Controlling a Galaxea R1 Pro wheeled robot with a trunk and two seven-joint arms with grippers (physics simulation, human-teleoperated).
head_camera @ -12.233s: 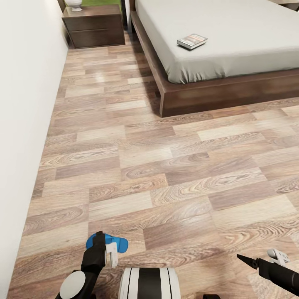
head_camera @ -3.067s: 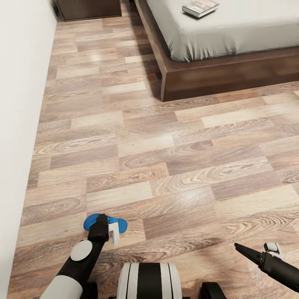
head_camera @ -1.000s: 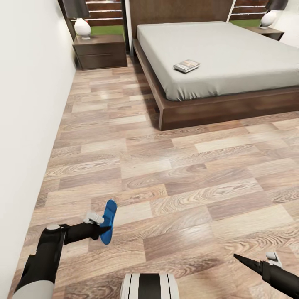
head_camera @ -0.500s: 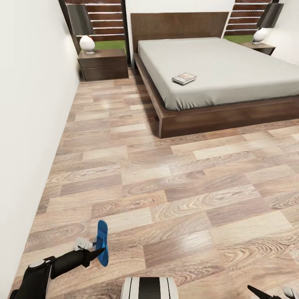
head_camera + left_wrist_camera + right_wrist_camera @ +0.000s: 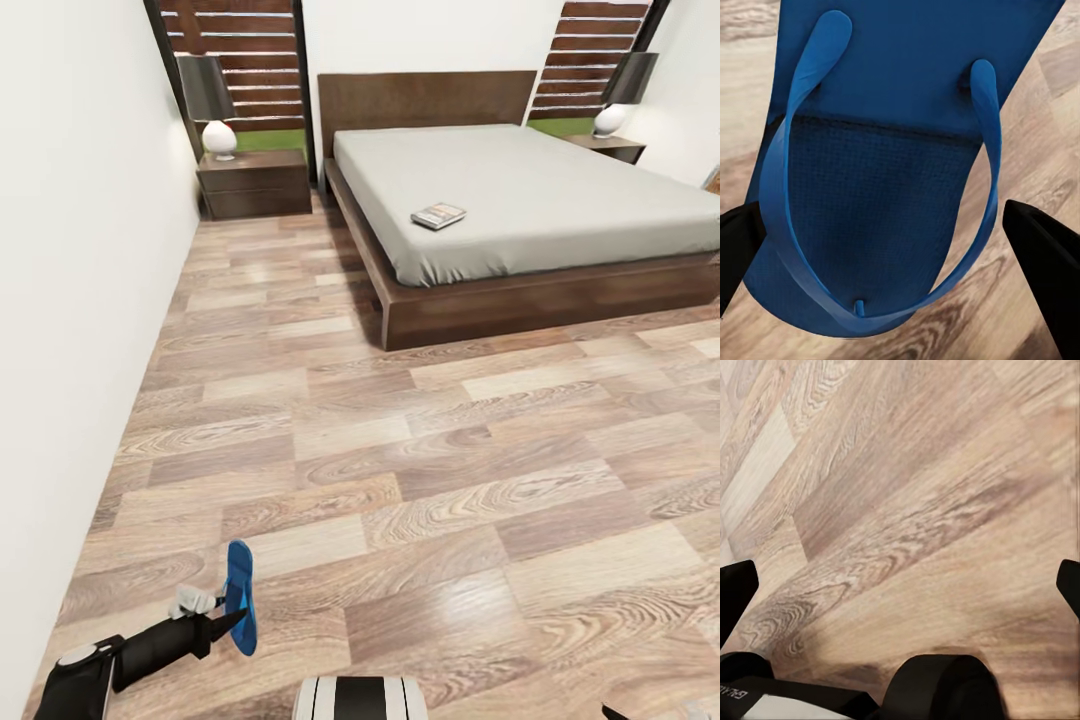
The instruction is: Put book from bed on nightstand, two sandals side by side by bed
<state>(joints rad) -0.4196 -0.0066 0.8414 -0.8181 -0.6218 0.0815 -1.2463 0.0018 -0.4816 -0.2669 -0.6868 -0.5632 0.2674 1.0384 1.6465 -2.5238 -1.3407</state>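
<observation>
Blue sandal (image 5: 239, 596) stood on edge in the left gripper's (image 5: 222, 612) clamped fingers, its long axis pointing toward the bed (image 5: 520, 200), which lay well ahead and rightward; the right gripper's (image 5: 900, 585) fingers were spread, empty.

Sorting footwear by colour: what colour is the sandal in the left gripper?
Bright blue, straps too; the sandal shows best in the left wrist view.

The lettering on the book (image 5: 438, 215) is too small to read.
</observation>
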